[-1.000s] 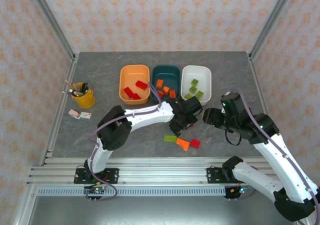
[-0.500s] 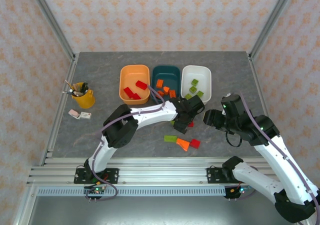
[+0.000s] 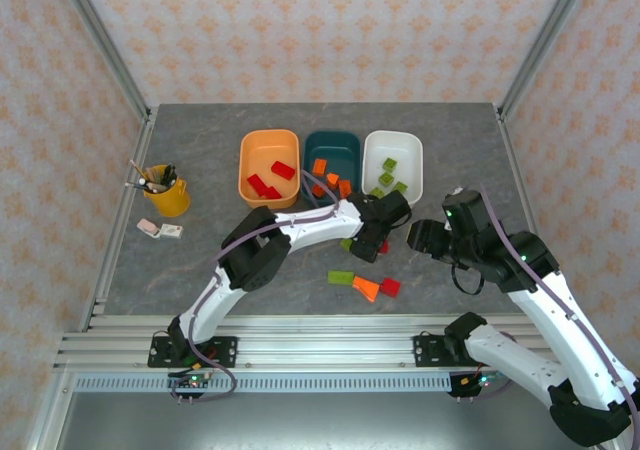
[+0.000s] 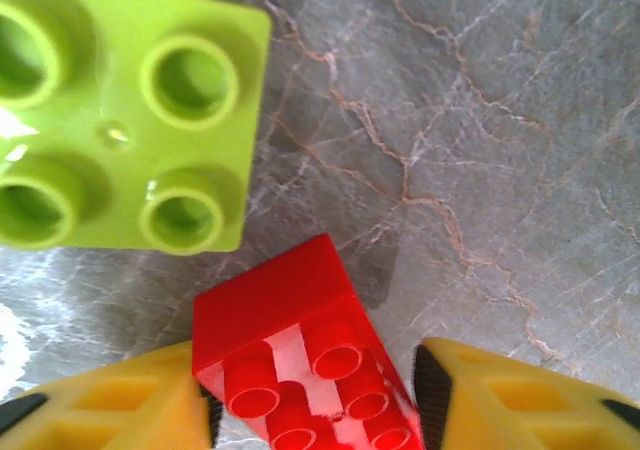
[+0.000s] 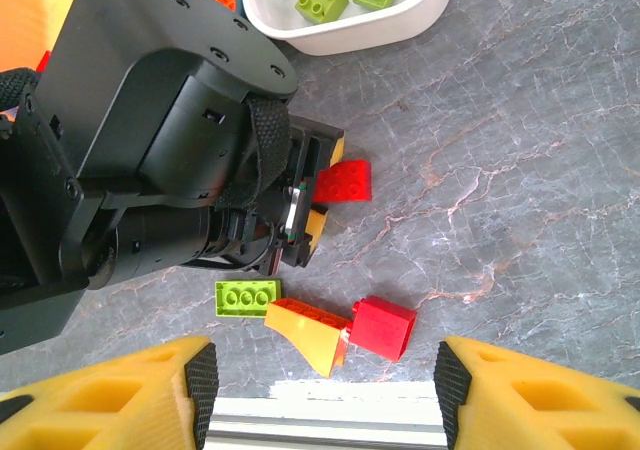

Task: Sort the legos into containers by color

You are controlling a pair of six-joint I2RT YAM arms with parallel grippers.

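With the left tool (image 4: 315, 402) pinching a red lego (image 4: 288, 315) on the table (image 4: 480, 120), the pick-up was in hand; next it likely needed lifting into the light orange tub (image 3: 262, 158), while the right tool (image 5: 322, 365) hung released and empty.

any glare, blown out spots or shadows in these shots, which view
Left wrist view: glossy highlights on the green brick and the red brick, which throws a soft shadow on the table. Right wrist view: a blown-out white strip at the bottom. Top external view: even, sharp, faint shadows.
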